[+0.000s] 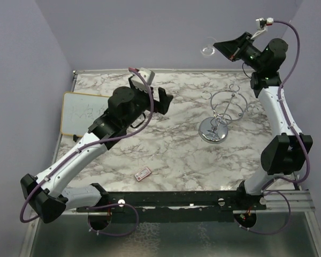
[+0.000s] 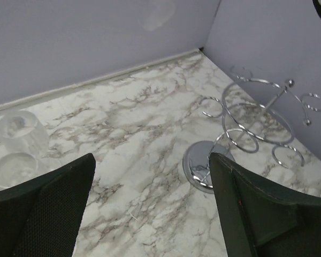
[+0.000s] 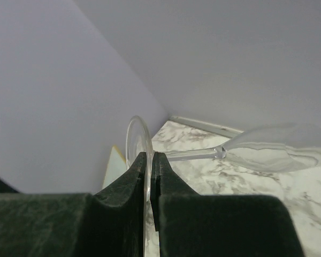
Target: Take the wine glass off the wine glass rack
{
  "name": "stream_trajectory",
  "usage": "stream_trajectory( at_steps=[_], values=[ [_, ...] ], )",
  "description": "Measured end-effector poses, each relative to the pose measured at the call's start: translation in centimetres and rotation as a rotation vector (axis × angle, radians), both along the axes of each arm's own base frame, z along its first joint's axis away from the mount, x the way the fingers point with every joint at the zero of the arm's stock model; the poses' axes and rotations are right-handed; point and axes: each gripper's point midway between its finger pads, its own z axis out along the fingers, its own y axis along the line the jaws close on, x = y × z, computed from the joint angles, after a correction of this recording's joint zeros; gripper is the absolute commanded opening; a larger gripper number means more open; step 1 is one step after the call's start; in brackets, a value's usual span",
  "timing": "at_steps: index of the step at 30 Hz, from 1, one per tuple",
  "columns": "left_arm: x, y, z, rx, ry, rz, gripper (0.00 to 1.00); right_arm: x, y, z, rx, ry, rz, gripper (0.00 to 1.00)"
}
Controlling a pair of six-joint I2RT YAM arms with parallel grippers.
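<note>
The clear wine glass is held in the air near the back wall, lying sideways, bowl pointing away from my right gripper. That gripper is shut on the glass's round foot, edge-on between the pads. From above, the glass shows faintly beside the right gripper, well above and behind the wine glass rack. The chrome rack stands on its disc base with no glass showing in its loops. My left gripper hovers open over the marble, left of the rack, holding nothing.
A framed whiteboard lies at the table's left edge. A small pink card rests near the front. A second clear glass item sits on the table, at the far left of the left wrist view. Walls close the back and sides.
</note>
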Motion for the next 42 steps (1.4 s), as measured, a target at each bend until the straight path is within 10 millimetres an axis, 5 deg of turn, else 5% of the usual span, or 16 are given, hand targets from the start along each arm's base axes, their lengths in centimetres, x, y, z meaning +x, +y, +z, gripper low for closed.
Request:
stream_trajectory(
  at_steps=[7, 12, 15, 18, 23, 32, 42],
  values=[
    [3.1, 5.5, 5.3, -0.195, 0.067, 0.148, 0.89, -4.1, 6.7, -0.3, -0.045, -0.065, 0.187, 0.01],
    [5.3, 6.7, 7.4, -0.347, 0.197, 0.135, 0.84, -9.2, 9.7, -2.2, -0.088, -0.094, 0.292, 0.01],
    [6.8, 7.3, 5.3, -0.460, 0.360, 0.111, 0.80, -12.2, 11.1, -2.8, -0.113, -0.137, 0.346, 0.01],
    [7.7, 7.0, 0.6, -0.587, 0.587, 0.087, 0.81, -14.5, 12.4, -3.3, -0.136, -0.176, 0.394, 0.01],
    [6.7, 5.5, -6.2, -0.707, 0.912, 0.081, 0.87, -16.9, 14.2, -5.2, -0.173, -0.207, 0.454, 0.01],
    [4.1, 2.4, -3.7, -0.846, 0.995, -0.014, 0.91, -19.4, 15.8, -8.6, -0.205, -0.222, 0.516, 0.01],
    [2.2, -1.3, -4.1, -0.846, 1.101, -0.010, 0.88, -21.2, 15.3, -7.2, -0.213, -0.326, 0.510, 0.01]
  ],
)
